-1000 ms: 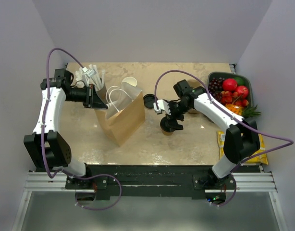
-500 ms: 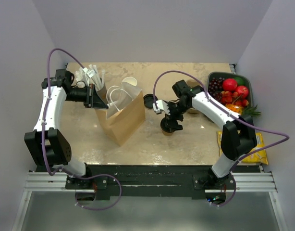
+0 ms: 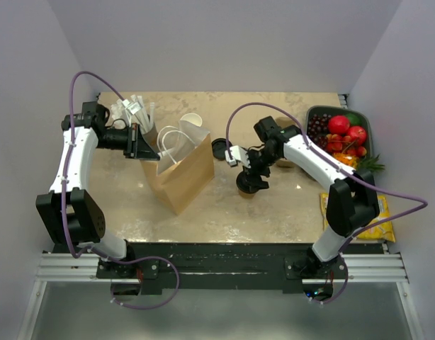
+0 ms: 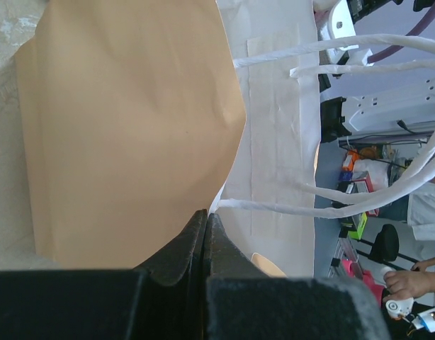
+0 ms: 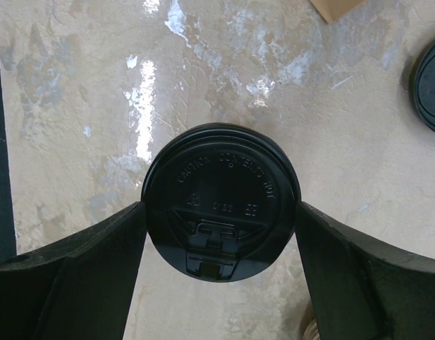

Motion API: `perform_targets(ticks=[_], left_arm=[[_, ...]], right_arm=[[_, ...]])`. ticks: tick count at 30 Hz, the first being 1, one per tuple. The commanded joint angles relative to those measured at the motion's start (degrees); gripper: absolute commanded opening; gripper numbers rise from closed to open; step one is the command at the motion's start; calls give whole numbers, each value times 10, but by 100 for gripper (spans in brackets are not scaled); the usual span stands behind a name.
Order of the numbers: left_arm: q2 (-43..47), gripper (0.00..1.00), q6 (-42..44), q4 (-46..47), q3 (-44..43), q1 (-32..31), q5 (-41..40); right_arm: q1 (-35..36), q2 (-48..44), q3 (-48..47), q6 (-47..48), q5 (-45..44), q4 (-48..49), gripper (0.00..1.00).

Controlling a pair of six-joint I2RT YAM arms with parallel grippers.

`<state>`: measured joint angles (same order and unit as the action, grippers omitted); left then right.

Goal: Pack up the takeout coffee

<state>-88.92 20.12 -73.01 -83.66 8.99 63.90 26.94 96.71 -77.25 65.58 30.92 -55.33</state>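
A small kraft-brown paper cup with a round black plastic lid (image 5: 221,202) stands on the pale marbled counter (image 3: 274,212), to the right of a tall brown paper bag (image 3: 182,173). The right fingers (image 5: 76,269) straddle the lid widely, right against its rim; whether they press it cannot be told. The left fingers (image 4: 182,248) are pinched closed on the bag's top edge.

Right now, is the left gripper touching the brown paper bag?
Touching. The left wrist view shows the left gripper shut, its fingertips pinching the top edge of the brown paper bag with no gap between them.
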Motion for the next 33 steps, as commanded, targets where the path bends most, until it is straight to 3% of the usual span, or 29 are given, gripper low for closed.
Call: perform_targets(ticks=[1, 12, 18, 23, 28, 33], left_arm=[[-13, 0, 8, 38, 2, 0, -36], [-3, 0, 10, 72, 6, -62, -56], [3, 0, 86, 45, -12, -86, -65], [25, 0, 91, 41, -20, -100, -27], [66, 0, 39, 109, -41, -102, 17], [110, 0, -75, 218, -34, -102, 27]], right_arm=[[-2, -42, -21, 0, -5, 3, 85], [-1, -77, -41, -24, -14, -14, 83], [-10, -103, -123, -86, -31, -28, 83], [-13, -89, -240, -120, -27, -36, 83], [-12, -50, -370, -150, -27, -44, 83], [-13, -22, -467, -174, -33, -36, 84]])
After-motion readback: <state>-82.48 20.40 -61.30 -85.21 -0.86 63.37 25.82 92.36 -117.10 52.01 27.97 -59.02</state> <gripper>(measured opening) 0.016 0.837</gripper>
